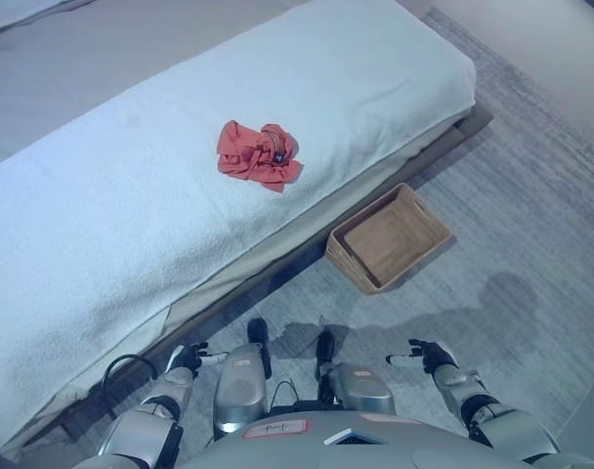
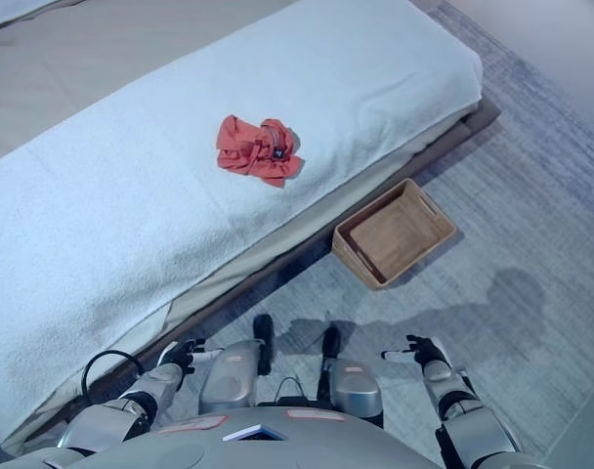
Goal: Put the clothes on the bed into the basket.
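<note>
A crumpled red garment (image 1: 257, 153) lies on the white blanket of the bed (image 1: 131, 205), near its middle. An empty brown woven basket (image 1: 387, 237) stands on the floor beside the bed's edge, below and right of the garment. My left hand (image 1: 188, 358) is low at the bottom left, by the bed's lower edge, fingers relaxed and empty. My right hand (image 1: 429, 356) is low at the bottom right over the carpet, fingers relaxed and empty. Both hands are far from the garment and the basket.
The bed runs diagonally from lower left to upper right, with a dark frame (image 1: 277, 274) along its edge. Grey carpet (image 1: 512, 215) covers the floor around the basket.
</note>
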